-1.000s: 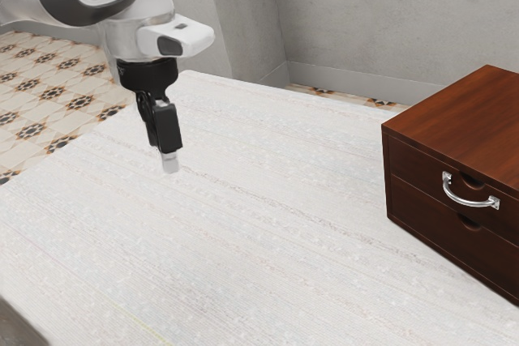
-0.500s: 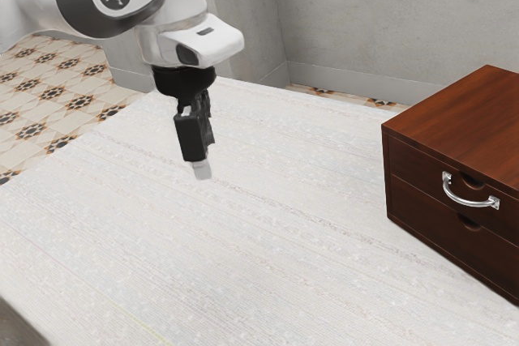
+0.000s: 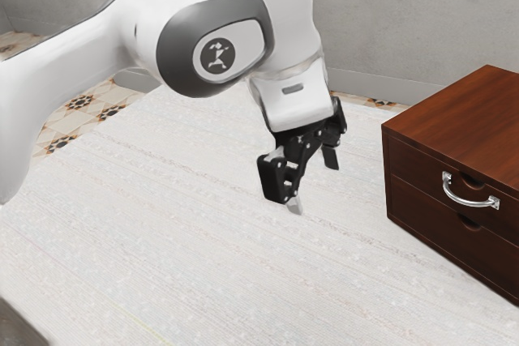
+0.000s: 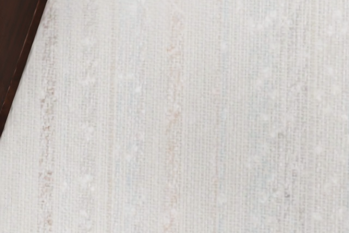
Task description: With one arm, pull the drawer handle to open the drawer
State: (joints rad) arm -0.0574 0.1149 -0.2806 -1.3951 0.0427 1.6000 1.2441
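Arm stretched out, wrist tilted; gripper (image 3: 314, 185) hovering (fingers spread wide).

No words, numbers or brand names legible. One sign noted: a small white branching emblem (image 3: 219, 54) in a dark disc, on the grey joint cap (image 3: 247, 26) of the arm (image 3: 89, 62).

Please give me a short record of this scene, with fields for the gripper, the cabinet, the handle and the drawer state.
gripper: open, holds nothing, above the table
cabinet: dark wood, two drawers, at the exterior view's right
handle: silver, on the upper drawer, untouched
drawer state: upper drawer looks shut
relation: gripper apart from the handle, toward the exterior view's left of it
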